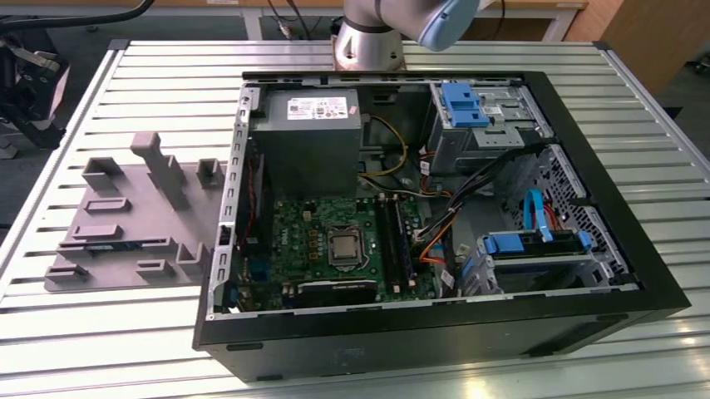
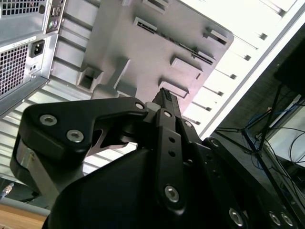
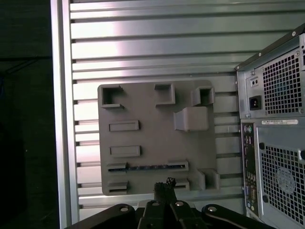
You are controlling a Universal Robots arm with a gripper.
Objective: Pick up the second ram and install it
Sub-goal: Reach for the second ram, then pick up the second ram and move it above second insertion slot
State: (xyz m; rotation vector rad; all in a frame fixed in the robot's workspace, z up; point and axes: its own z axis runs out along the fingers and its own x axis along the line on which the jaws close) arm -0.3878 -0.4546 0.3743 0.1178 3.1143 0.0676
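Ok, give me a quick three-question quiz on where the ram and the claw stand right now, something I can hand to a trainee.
1. True or false: the second ram lies in the grey fixture tray, outside the computer case.
2. Pick one. The claw is: A) clamped on the ram; B) shut, empty, aimed at the tray; C) down among the memory slots.
3. Fill in: the tray lies to the exterior view's ____ of the case.
Key: 1 true; 2 B; 3 left.

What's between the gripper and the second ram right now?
Only bare grey fixture plate, in the first wrist view; the gripper hangs short of the second ram in its slot.
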